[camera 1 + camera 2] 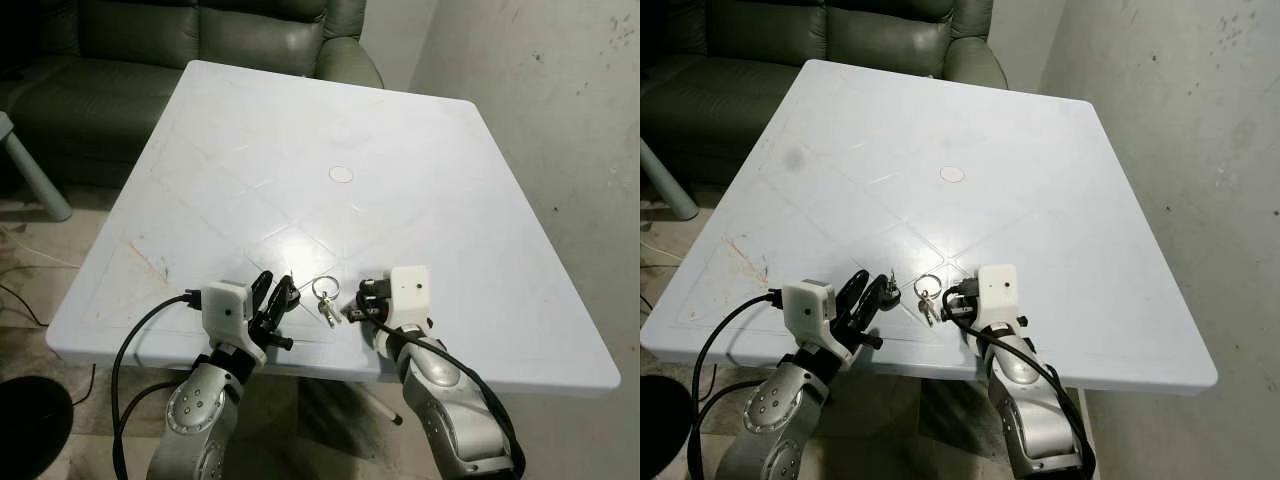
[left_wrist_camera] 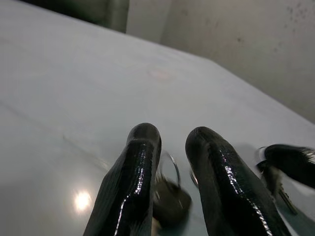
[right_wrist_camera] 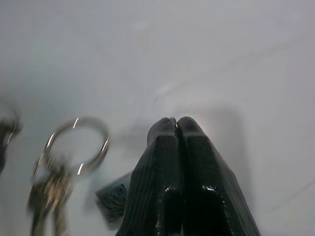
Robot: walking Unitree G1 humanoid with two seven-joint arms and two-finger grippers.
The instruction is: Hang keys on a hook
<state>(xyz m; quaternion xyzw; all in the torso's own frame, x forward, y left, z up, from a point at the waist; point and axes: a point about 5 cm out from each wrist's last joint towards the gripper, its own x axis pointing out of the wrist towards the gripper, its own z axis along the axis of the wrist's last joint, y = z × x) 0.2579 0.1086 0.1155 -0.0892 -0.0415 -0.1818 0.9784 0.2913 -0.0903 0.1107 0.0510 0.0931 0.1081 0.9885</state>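
Both silver arms come up from the near edge of the big white plastic square table (image 1: pixel 420 170), pincers sitting low over the front strip of it. The left pincer (image 1: pixel 276 293) has its two glossy black fingers (image 2: pixel 135 187) spread a bit, with a clear gap between them. Just past its tips, in the left wrist view, there's a dark rounded fob with a thin wire ring (image 2: pixel 170 194) lying on the table; can't tell whether the fingers actually touch it.

The right pincer (image 1: pixel 360 298) is pressed together, fingers (image 3: pixel 179 162) flat against each other with nothing between them. A small dark piece shows right beside them.

Between the two pincers sits the bunch of small metal keys on a silver split ring (image 1: pixel 326 295), flat on the table, ring end pointing away from the robot and keys trailing back toward the near edge. It's just beside the right pincer, not gripped by either one.

Farther out, near the table's middle, there's a small round capped hole (image 1: pixel 341 174). Behind the far edge is a dark green leather sofa (image 1: pixel 150 60), and a scuffed grey concrete wall (image 1: pixel 560 100) runs along the right.
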